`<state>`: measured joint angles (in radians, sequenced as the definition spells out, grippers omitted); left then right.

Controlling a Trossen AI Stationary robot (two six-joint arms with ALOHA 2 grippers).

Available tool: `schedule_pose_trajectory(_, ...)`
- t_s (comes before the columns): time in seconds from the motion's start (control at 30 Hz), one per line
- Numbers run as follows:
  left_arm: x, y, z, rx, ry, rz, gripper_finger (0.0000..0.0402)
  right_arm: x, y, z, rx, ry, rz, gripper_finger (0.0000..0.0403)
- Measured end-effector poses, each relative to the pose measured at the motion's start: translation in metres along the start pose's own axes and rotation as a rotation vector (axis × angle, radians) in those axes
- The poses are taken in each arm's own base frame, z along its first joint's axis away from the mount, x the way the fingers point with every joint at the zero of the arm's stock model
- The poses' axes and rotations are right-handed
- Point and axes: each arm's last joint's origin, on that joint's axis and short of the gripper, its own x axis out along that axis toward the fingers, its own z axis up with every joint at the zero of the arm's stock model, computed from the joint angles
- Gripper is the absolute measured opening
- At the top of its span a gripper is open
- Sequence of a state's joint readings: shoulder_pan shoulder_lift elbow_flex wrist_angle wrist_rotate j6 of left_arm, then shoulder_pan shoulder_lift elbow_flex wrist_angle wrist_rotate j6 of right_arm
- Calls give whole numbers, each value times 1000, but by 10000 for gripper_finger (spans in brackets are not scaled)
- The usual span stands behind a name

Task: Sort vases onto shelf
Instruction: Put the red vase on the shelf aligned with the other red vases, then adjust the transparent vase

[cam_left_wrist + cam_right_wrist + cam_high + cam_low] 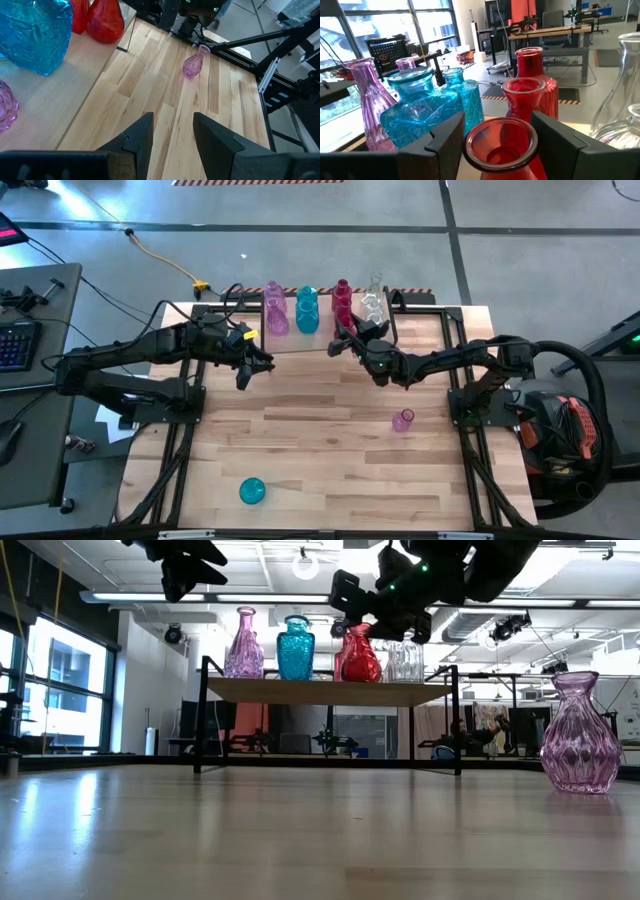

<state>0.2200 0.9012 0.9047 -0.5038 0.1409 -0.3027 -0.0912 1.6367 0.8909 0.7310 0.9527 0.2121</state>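
So you're at the placing step: your right gripper (497, 137) sits at the shelf (320, 340) with its jaws either side of a red vase's (502, 145) rim. I can't tell whether they're clamped or just off it. If it's seated, the next move is to let go and lift straight up, since its neighbours stand close. Your left gripper (172, 135) hovers near the shelf's front edge, jaws apart and empty.

Only the high view shows the teal vase (252, 491) at the bench's near edge. The purple vase (581, 732) also waits on the bench.

Keyboard (14, 343) on a grey desk (50, 290), yellow cable (160, 256)
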Motion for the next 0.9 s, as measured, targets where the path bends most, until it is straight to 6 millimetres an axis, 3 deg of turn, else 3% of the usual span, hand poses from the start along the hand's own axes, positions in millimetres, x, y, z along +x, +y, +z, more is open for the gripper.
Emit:
schedule_pose_trajectory(0.57, 0, 0, 0, 0, 0, 0, 131, 0, 1, 9, 1, -61, -21, 207)
schedule_pose_trajectory(0.9, 0, 0, 0, -1, 1, 0, 131, -16, -5, 63, -60, -158, -1, 207)
